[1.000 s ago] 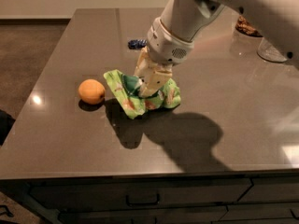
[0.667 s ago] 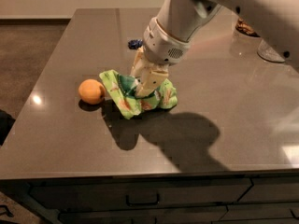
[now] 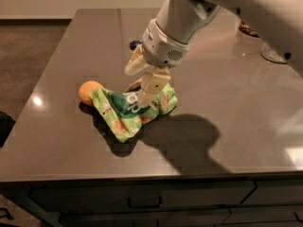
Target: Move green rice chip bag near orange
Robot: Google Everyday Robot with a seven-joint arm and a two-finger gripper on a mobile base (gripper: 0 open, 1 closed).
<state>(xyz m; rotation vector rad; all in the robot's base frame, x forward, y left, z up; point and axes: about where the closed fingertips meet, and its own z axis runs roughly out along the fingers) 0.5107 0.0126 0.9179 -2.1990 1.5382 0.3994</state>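
Observation:
The green rice chip bag (image 3: 132, 109) is falling crumpled toward the dark tabletop, and its left edge touches the orange (image 3: 86, 90). My gripper (image 3: 135, 87) hangs over the top of the bag with its fingers apart. One finger (image 3: 151, 86) rests against the bag's upper side, and the other finger (image 3: 134, 63) stands clear above it. The arm comes down from the upper right and casts a large shadow to the right of the bag.
A small dark blue wrapper (image 3: 136, 44) lies behind the gripper. A glass item (image 3: 273, 53) and a small dish (image 3: 247, 28) stand at the back right. The table's front edge (image 3: 142, 176) has drawers below it.
The gripper and the bag have moved left toward the orange. The bag now touches the orange and is still falling toward the table. The fingers have spread apart.

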